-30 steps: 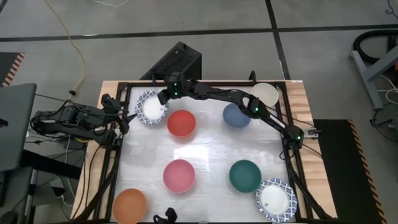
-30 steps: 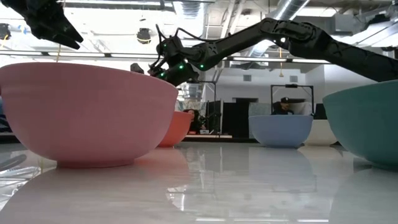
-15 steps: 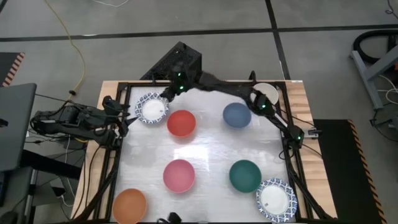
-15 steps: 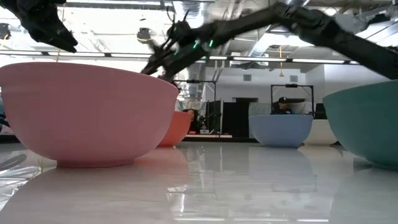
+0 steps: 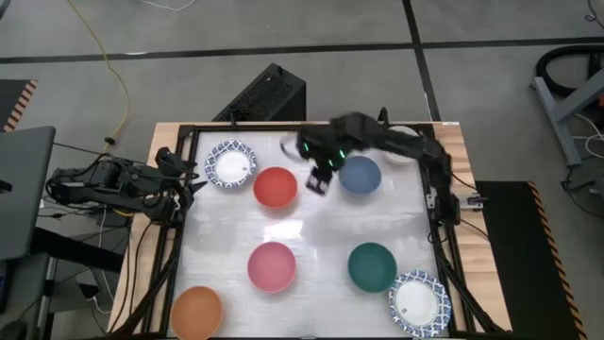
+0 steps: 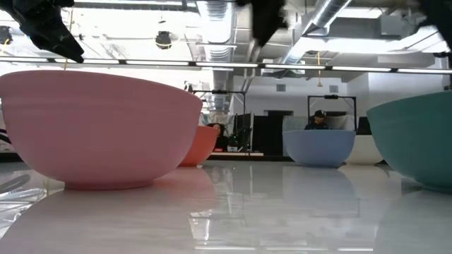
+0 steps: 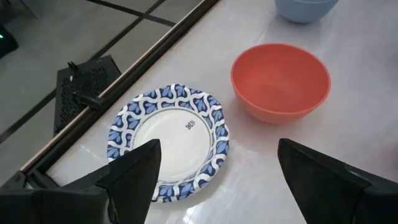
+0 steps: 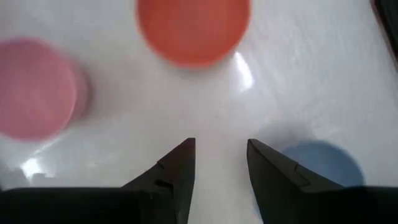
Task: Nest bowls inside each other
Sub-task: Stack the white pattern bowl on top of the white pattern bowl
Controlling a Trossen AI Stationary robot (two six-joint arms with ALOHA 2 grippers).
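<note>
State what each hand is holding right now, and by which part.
Nothing is held. The right hand is open and empty above the table; the left hand is open, hovering over the patterned plate.

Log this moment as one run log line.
right claw: open, empty, between red bowl and blue bowl | left claw: open, table's left edge | nesting: none visible
</note>
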